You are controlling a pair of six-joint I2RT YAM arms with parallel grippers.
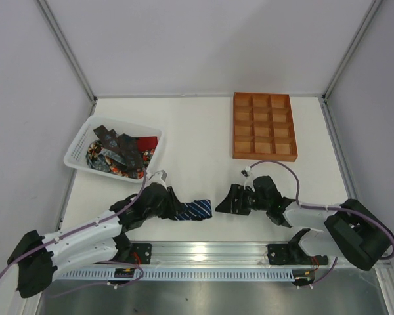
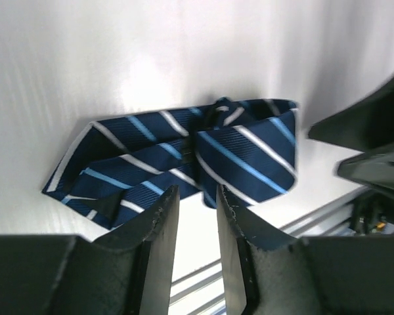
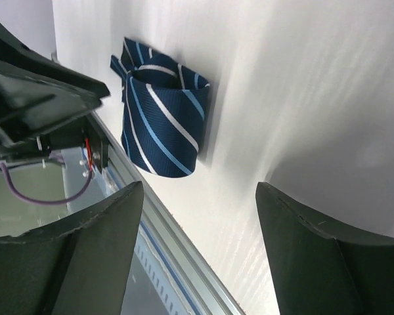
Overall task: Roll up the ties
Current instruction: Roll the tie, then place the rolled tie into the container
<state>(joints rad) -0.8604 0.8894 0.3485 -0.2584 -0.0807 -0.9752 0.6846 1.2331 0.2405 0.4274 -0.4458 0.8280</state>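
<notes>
A navy tie [image 1: 196, 210] with light-blue and white diagonal stripes lies loosely rolled near the table's front edge, between my two grippers. In the left wrist view the tie [image 2: 236, 154] sits just beyond the fingertips of my left gripper [image 2: 198, 193]. Its jaws stand a narrow gap apart with only bare table between them. From above, the left gripper [image 1: 173, 203] is at the tie's left end. My right gripper [image 1: 226, 200] hangs open just right of the tie, apart from it. In its wrist view the right gripper [image 3: 200, 190] is wide open and empty, with the tie [image 3: 161, 125] ahead.
A white plastic basket [image 1: 79, 141] at the back left holds several more ties [image 1: 118, 154], dark, red and patterned. An orange-brown compartment tray [image 1: 236, 128] stands at the back right. The metal rail [image 1: 210, 252] runs along the near table edge close to the tie.
</notes>
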